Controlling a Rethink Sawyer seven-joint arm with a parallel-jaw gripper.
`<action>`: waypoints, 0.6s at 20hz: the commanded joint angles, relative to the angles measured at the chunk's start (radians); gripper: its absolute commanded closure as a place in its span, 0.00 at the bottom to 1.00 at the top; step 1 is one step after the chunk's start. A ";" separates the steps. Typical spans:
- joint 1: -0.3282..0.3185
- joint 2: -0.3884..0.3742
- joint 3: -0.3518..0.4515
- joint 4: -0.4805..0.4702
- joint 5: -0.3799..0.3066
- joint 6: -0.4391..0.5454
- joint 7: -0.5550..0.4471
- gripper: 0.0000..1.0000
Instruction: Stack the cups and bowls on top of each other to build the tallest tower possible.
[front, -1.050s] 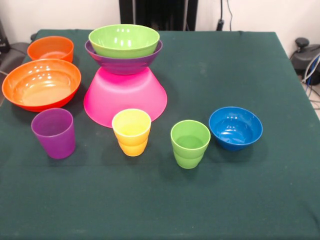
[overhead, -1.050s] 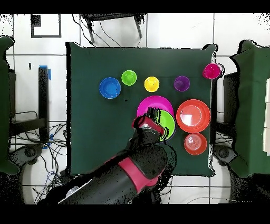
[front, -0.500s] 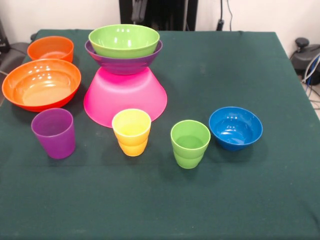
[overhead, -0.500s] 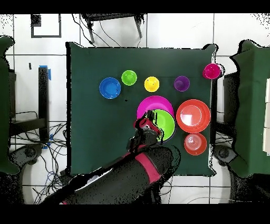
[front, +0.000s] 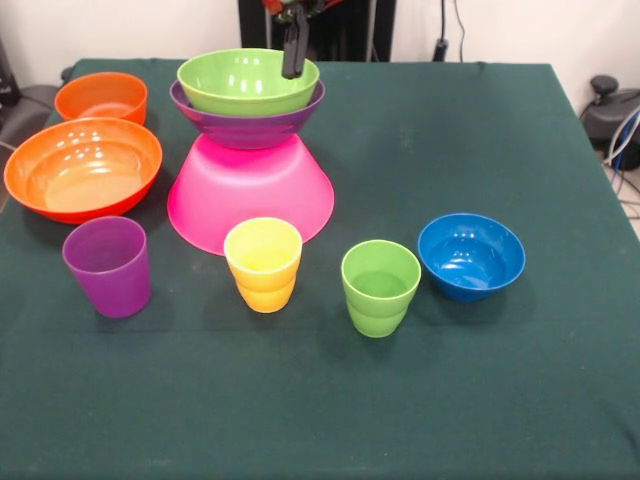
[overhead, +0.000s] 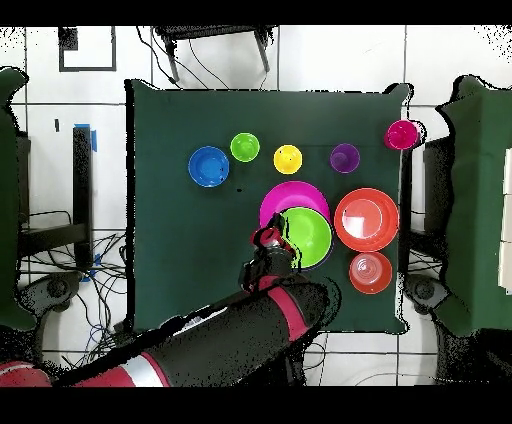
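The tower stands at the back left of the table: an upside-down pink bowl (front: 250, 195), a purple bowl (front: 247, 118) on it, and a lime green bowl (front: 248, 80) on top. My gripper (front: 293, 55) hangs at the green bowl's right rim, which is the bowl's left rim (overhead: 270, 240) from overhead. Whether it touches the rim is unclear. In front stand the purple cup (front: 107, 265), yellow cup (front: 263, 263) and green cup (front: 380, 287). A reddish-pink cup (overhead: 401, 134) sits at the table's corner, seen only from overhead.
A large orange bowl (front: 82, 168) and a small orange bowl (front: 101, 97) sit left of the tower. A small blue bowl (front: 471, 255) sits right of the green cup. The dark green table (front: 480, 400) fills the view.
The gripper has come down into the front view at the green bowl's rim. From overhead it has shifted off the bowl's middle to its edge. No bowl or cup has moved.
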 joint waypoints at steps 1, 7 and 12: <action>-0.007 0.077 0.172 0.024 0.080 -0.038 -0.191 1.00; -0.016 0.098 0.147 0.011 0.089 -0.050 -0.205 1.00; -0.025 0.126 0.138 0.007 0.109 -0.069 -0.215 1.00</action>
